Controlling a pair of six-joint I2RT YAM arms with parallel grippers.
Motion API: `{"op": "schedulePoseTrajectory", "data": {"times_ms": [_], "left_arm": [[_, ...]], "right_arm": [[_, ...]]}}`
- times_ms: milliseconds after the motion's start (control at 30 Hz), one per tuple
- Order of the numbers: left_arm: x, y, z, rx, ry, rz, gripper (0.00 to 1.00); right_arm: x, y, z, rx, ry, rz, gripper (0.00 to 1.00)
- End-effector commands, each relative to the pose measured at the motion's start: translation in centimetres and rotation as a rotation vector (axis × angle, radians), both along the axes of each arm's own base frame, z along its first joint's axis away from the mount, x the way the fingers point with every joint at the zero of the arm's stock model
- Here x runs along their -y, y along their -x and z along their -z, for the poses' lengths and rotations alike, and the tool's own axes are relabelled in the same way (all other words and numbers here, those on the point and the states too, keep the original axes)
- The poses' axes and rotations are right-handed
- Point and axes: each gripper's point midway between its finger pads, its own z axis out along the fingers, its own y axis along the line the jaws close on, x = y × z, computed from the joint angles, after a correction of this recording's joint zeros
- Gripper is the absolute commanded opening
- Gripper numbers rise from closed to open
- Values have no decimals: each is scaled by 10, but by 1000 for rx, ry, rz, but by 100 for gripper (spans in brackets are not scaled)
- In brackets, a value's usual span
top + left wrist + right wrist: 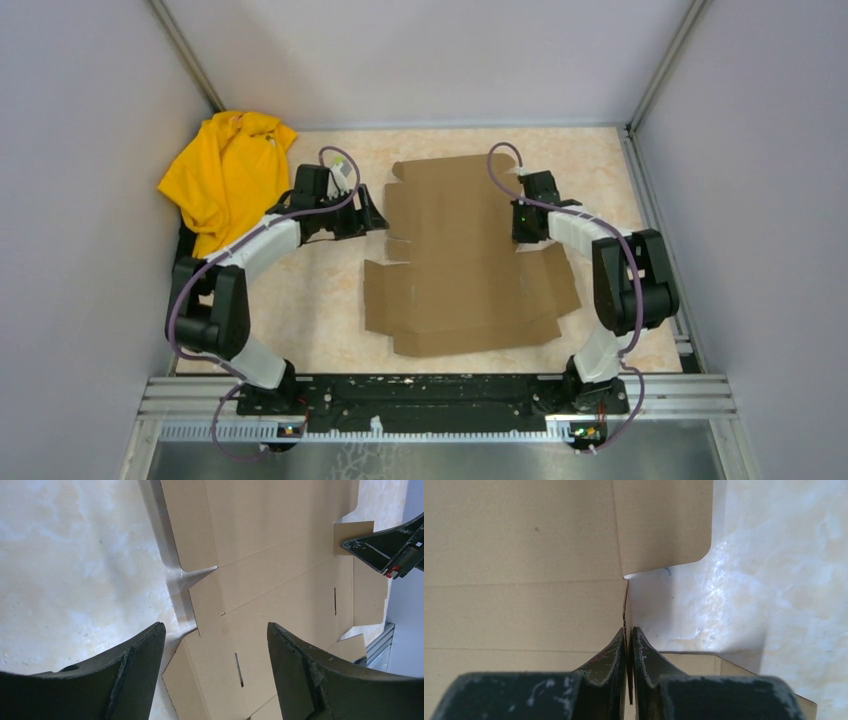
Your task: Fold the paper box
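Observation:
The paper box (460, 260) is a flat brown die-cut cardboard sheet lying unfolded in the middle of the table. My left gripper (375, 220) hovers at its left edge, open. In the left wrist view the two fingers of my left gripper (215, 627) stand wide apart over a small side flap of the paper box (280, 570), touching nothing. My right gripper (522, 235) is at the sheet's right edge. In the right wrist view my right gripper (629, 630) is shut on a thin side flap of the paper box (524, 555), which stands on edge between the jaws.
A crumpled yellow cloth (225, 175) lies at the back left, behind the left arm. Grey walls enclose the table on three sides. The metal rail (440, 395) carrying both arm bases runs along the near edge.

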Motion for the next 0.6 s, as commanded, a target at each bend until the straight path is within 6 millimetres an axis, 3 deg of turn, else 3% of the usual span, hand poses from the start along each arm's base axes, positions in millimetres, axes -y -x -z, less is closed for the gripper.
{"op": "schedulePoseTrajectory", "data": {"times_ms": [0,267,367,567], "left_arm": [[4,2,-2,1,28,0,81],[-6,-14,-7,28,-4,-43,85],[-13,-23,-6,25,-8,-69,86],[-25,-38,-3,22,3,-105,87]], "right_arm": [[-27,-16,-22,93,-125,83,7],[-44,-39,-30,139,-198,163,4],[-41,-44,-28,157,-198,211,2],[-54,-52,-25,154,-218,118,10]]}}
